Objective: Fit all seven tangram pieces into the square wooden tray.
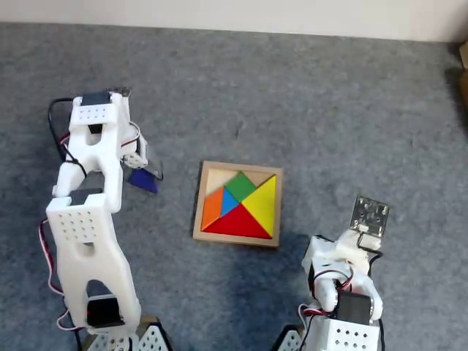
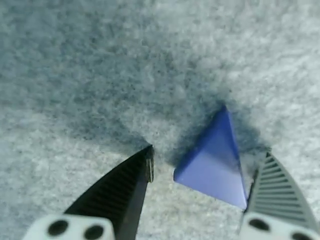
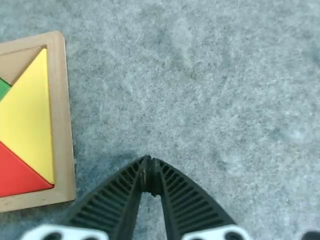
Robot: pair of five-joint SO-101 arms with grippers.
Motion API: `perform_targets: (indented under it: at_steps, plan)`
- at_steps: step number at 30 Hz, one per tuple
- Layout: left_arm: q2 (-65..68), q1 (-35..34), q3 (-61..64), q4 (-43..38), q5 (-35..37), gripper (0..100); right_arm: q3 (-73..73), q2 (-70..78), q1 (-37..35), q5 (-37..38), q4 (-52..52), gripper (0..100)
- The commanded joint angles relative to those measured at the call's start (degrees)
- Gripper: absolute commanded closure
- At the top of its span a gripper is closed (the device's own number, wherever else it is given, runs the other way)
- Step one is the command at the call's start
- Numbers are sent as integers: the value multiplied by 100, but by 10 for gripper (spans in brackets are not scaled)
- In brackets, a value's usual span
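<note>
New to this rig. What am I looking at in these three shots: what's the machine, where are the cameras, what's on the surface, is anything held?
Two small white robot arms sit side by side, and each ends in a two-finger gripper. The high view looks down on both from a fixed camera. The other two pictures come from cameras on the arms' wrists and look along the fingers.

On the grey carpet lies a square wooden tray with coloured pieces set in it. Some wood at its far side is bare.

The left gripper is open around a blue triangle on the carpet beside the tray, and has not clamped it. The right gripper is shut and holds nothing, over carpet near a corner of the tray.
</note>
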Motion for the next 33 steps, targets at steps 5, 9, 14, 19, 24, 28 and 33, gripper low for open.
perform_targets:
  at_steps: [5,9,14,19,24,28,33]
  plan:
    - [-101,391,4,-35,26,775,620,-119,40,-9,-119,992]
    - [101,391,-189,-18,53,779,620,-119,40,-9,-119,992]
    - [215,374,-409,396,44,776,620,-119,40,-9,-119,992]
    - [189,207,-716,879,62,724,620,-119,40,-9,-119,992]
    - [224,57,-796,1178,211,692,620,-119,40,-9,-119,992]
    - [233,110,-558,1187,316,694,620,-119,40,-9,-119,992]
    - [233,233,-400,659,527,726,620,-119,40,-9,-119,992]
